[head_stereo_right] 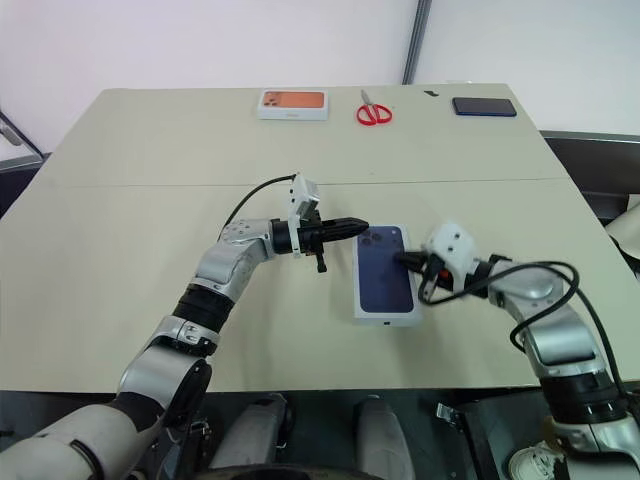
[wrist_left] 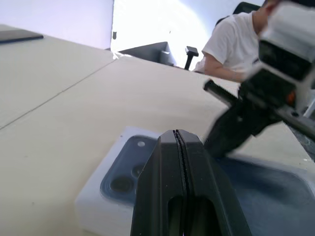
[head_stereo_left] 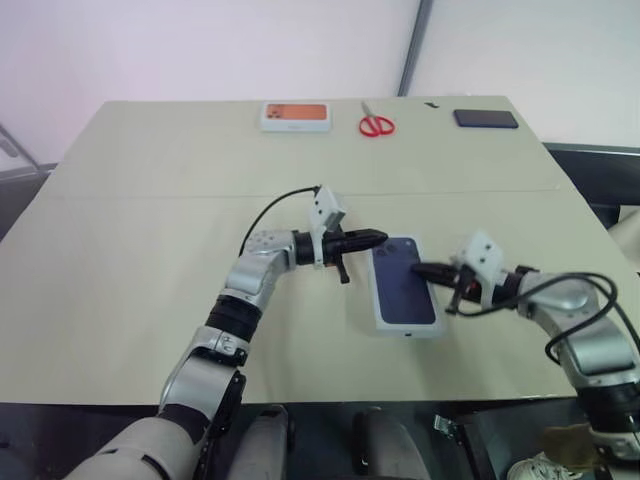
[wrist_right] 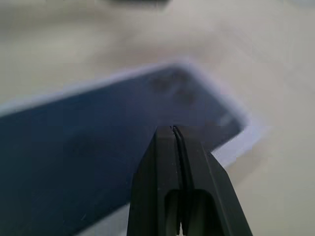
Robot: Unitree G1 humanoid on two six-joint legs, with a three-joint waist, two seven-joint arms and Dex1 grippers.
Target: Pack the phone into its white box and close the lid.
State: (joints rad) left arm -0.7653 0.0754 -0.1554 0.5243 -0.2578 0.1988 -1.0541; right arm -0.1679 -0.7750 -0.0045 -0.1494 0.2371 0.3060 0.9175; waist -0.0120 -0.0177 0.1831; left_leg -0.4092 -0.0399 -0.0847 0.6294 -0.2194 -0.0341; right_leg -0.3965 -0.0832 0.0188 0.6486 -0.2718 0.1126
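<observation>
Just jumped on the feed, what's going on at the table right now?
The lid with the dark blue phone picture is on, lying flat mid-table. The left claw is shut at its far corner and the right claw is shut over its right edge; neither holds anything. Scissors lie at the far edge.

We read this as a lab or test room, not a home. Big plain beige table [head_stereo_left: 150, 200] against bare white walls [head_stereo_left: 200, 40], just a few test props laid out along the far edge: scissors [head_stereo_left: 376, 124], an orange-printed box [head_stereo_left: 296, 116], a black handset [head_stereo_left: 485, 119]. A person in a white T-shirt [wrist_left: 236, 44] sits beside an office chair [wrist_left: 246, 7].
</observation>
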